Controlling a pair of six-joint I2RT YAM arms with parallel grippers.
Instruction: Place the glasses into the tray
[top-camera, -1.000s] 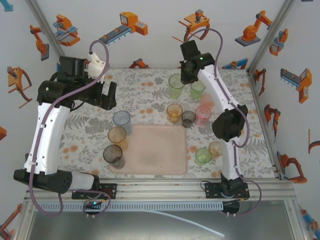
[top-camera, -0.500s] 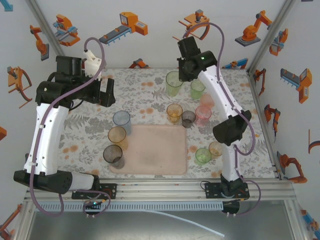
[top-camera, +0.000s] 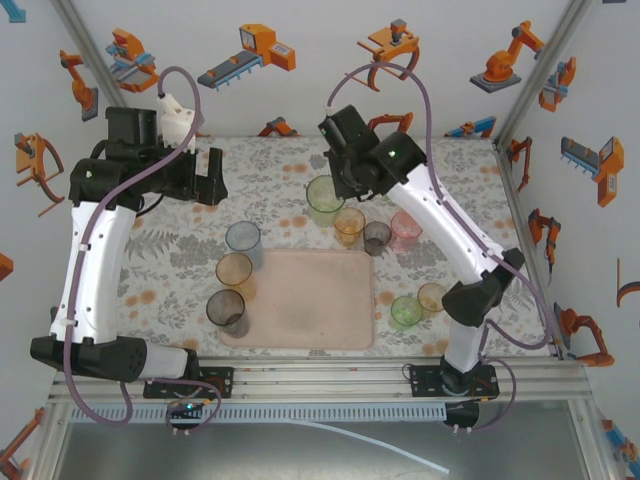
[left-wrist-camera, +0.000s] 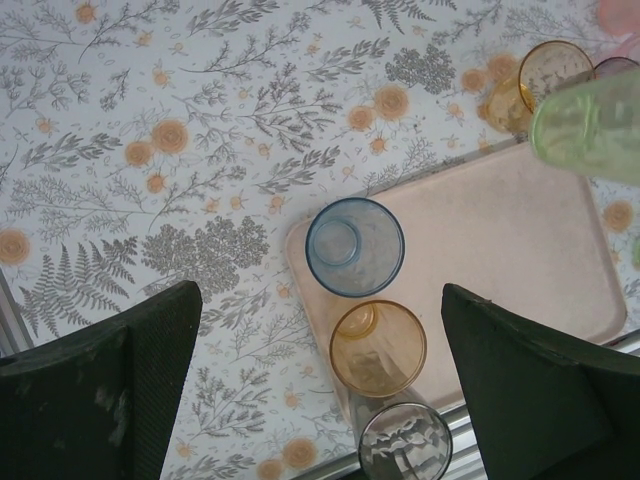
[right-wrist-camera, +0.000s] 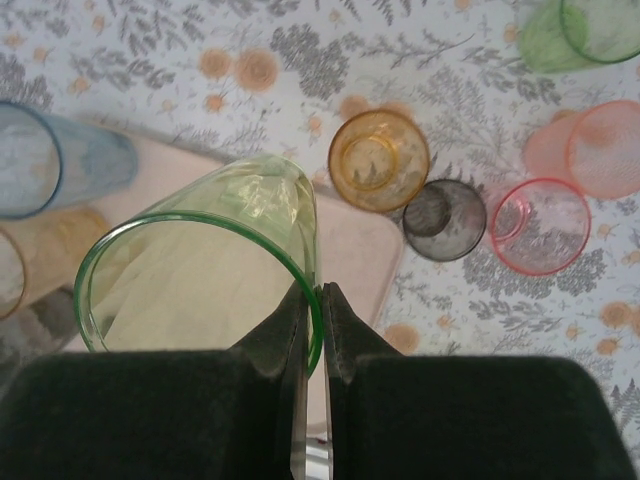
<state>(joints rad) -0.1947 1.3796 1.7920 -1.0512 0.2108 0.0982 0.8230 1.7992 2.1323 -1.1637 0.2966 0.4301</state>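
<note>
From above, the right hand (top-camera: 338, 190) is pinching the rim of a green glass (top-camera: 325, 200) and holding it off the tabletop (top-camera: 160, 260), just beyond the far edge of the tray (top-camera: 310, 300). The left hand (top-camera: 205, 180) is hanging wide open, holding nothing, beyond the tray's far left corner. A blue glass (top-camera: 243, 240), an orange glass (top-camera: 235, 270) and a grey glass (top-camera: 226, 310) are standing in a row along the tray's left edge.

In the left wrist view, the spread fingers (left-wrist-camera: 100, 390) are framing these three glasses.

In the right wrist view, the two fingers are squeezing the tilted green glass by its rim, one inside and one outside. A pink glass (right-wrist-camera: 540, 225) is standing beyond the tray's far right corner.
</note>
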